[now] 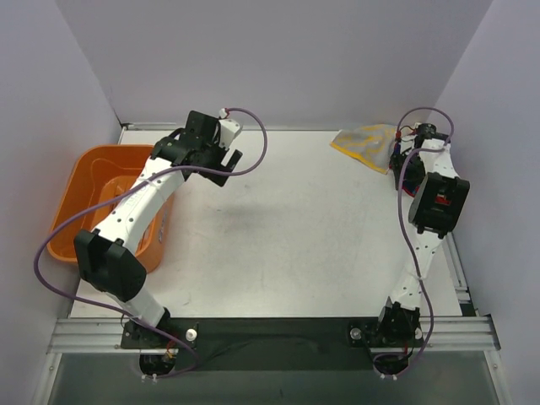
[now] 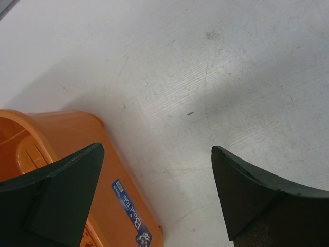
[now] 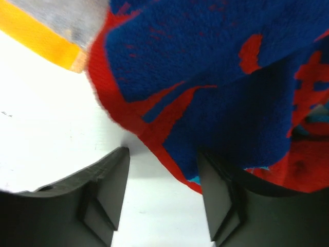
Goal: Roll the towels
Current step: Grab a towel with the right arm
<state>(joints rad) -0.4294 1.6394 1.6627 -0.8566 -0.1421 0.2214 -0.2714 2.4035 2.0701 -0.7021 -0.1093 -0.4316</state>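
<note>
The yellow towel (image 1: pixel 364 139) lies crumpled at the table's (image 1: pixel 295 245) one-o'clock corner, and the right gripper (image 3: pixel 164 159) is there, jaws partly open, holding nothing. The red towel with dark blue shapes (image 3: pixel 216 77) spreads from twelve to three o'clock off its tips, hem slanting down to one fingertip. The left gripper (image 2: pixel 157 154), wide open, hangs well apart beside the orange tub (image 2: pixel 67 134); I see nothing in the way.
</note>
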